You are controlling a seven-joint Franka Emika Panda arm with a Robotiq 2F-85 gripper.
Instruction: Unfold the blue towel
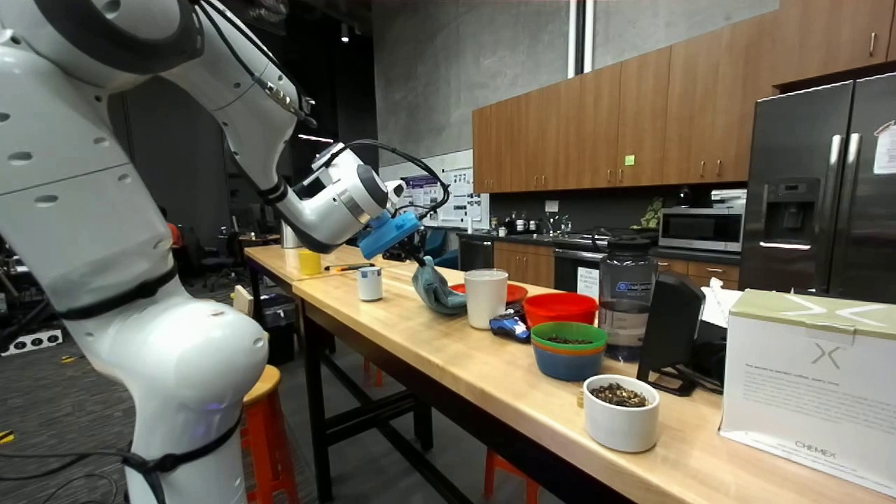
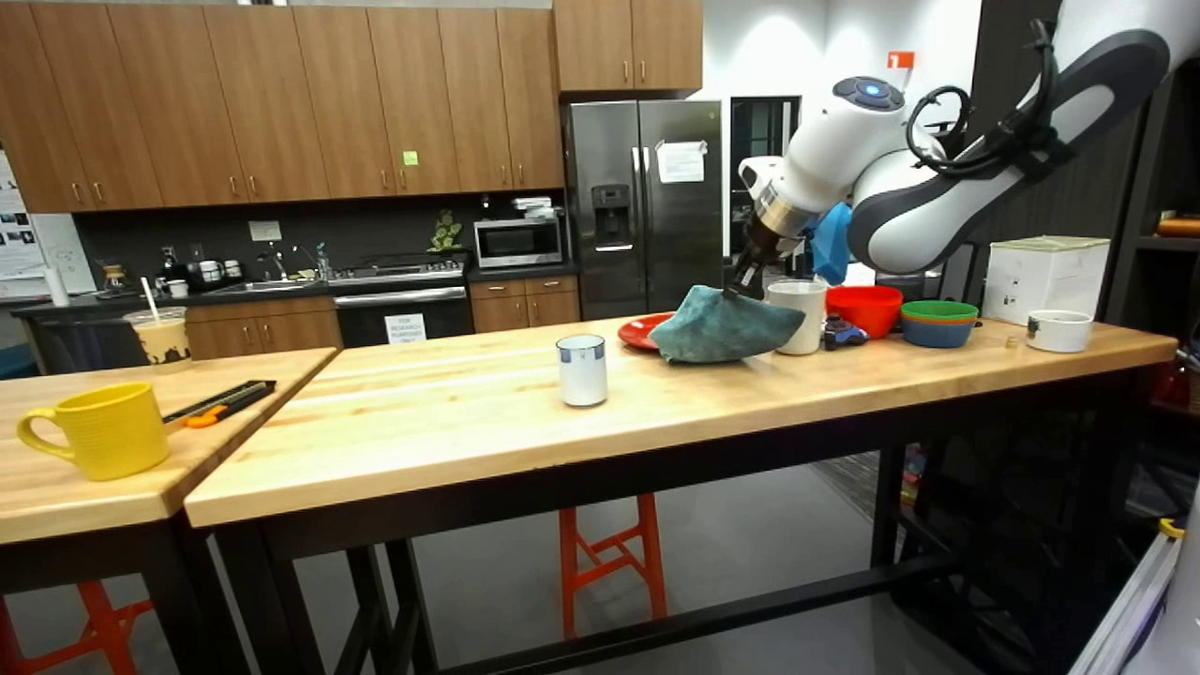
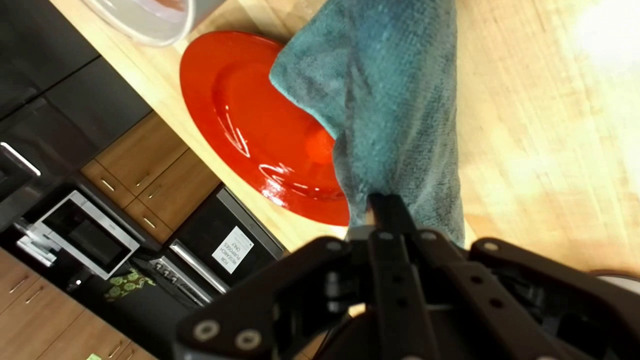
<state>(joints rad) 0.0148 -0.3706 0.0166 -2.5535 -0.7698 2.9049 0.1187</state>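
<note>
Gripper (image 3: 384, 200) w/ blue towel (image 3: 397, 125) pinched, rest below, prob. touching tbl (image 2: 441, 412).

It is a kitchen, apparently a research lab's: beyond the black, two-fingered claw (image 2: 742, 286) are brown wooden cabinets (image 2: 272, 108), a grey steel double-door fridge (image 2: 609, 277), a silver-framed microwave (image 2: 517, 243) and a black oven (image 2: 448, 319) whose white paper sign (image 3: 233, 249) reads, in the wrist view, "FOR RESEARCH PURPOSES ONLY".

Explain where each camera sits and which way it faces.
An exterior view: beside the mostly visible arm, looking along the table.
An exterior view: off the table's long side, facing cabinets; part of the arm shows.
Wrist view: behind the gripper, the only robot part shown, facing the blue towel.
Both exterior views share the blue towel.
</note>
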